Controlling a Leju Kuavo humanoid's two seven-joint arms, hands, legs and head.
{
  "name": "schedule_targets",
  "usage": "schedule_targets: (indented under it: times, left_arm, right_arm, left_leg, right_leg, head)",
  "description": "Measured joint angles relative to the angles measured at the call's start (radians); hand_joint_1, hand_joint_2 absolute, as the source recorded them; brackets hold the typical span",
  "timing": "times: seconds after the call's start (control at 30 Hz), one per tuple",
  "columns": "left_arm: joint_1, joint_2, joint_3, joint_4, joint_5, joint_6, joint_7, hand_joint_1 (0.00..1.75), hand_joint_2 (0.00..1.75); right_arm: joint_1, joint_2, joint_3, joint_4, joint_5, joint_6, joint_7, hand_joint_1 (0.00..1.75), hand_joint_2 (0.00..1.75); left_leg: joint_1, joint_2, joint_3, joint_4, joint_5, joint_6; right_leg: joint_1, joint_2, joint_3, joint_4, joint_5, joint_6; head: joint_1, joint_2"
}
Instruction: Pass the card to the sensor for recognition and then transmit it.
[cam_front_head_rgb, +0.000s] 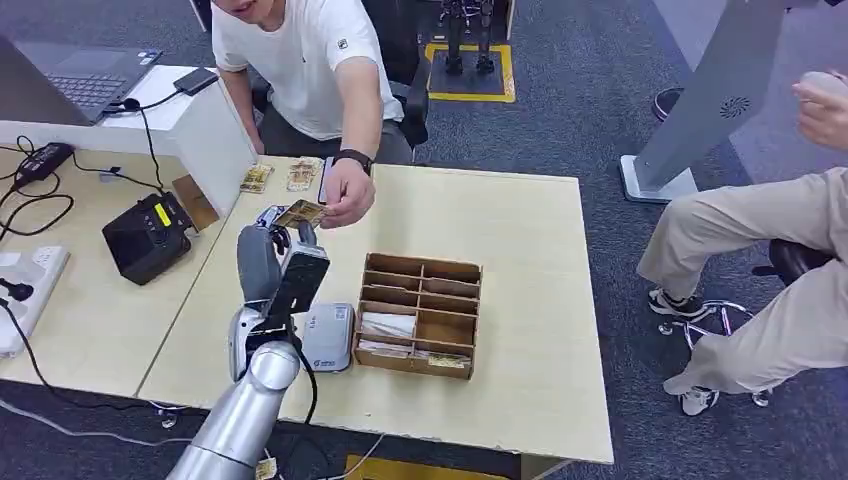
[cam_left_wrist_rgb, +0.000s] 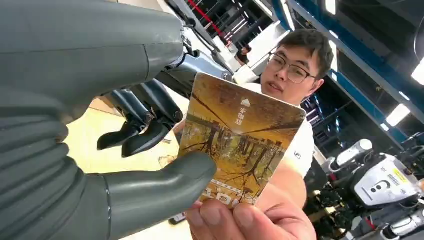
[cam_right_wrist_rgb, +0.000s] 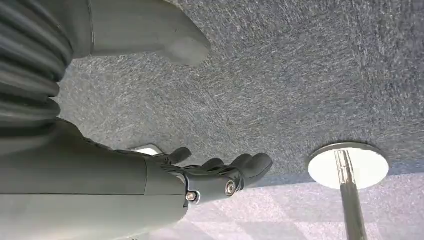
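Note:
A card (cam_front_head_rgb: 300, 212) with an autumn-tree print is up over the far left of the table (cam_front_head_rgb: 530, 300). My left hand (cam_front_head_rgb: 283, 262) is raised to it. In the left wrist view the thumb (cam_left_wrist_rgb: 165, 182) presses the card's (cam_left_wrist_rgb: 245, 135) face and fingers run behind its edge, so my left hand (cam_left_wrist_rgb: 75, 100) holds it. A person's hand (cam_front_head_rgb: 347, 195) pinches the same card at one end with its fingertips (cam_left_wrist_rgb: 245, 220). A white card reader (cam_front_head_rgb: 328, 337) lies on the table below my forearm. My right hand (cam_right_wrist_rgb: 200, 175) hangs over grey carpet, fingers apart, holding nothing.
A wooden divided box (cam_front_head_rgb: 420, 315) with cards in it stands beside the reader. Two more cards (cam_front_head_rgb: 257, 178) lie at the table's far left. A black device (cam_front_head_rgb: 148, 237) and cables sit on the left desk. A second person sits at right (cam_front_head_rgb: 760, 250).

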Motion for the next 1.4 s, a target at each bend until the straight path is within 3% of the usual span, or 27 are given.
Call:
schedule_targets:
  times: [0.67, 1.4]
  left_arm:
    - [-0.017, 0.000, -0.014, 0.022, -0.042, 0.007, 0.028, 1.75, 1.75]
    - [-0.015, 0.001, -0.014, 0.023, -0.050, 0.067, -0.012, 1.75, 1.75]
  right_arm:
    - [-0.001, -0.001, 0.000, 0.015, 0.006, 0.000, -0.010, 0.00, 1.75]
    - [-0.002, -0.002, 0.000, 0.020, 0.020, 0.000, -0.009, 0.00, 1.75]
  left_leg:
    - [0.000, 0.000, 0.000, 0.000, 0.000, 0.000]
    - [0.000, 0.000, -0.001, 0.000, 0.000, 0.000]
  right_leg:
    - [0.000, 0.000, 0.000, 0.000, 0.000, 0.000]
    - [0.000, 0.000, -0.001, 0.000, 0.000, 0.000]
  head:
    - [0.000, 0.000]
    - [0.000, 0.000]
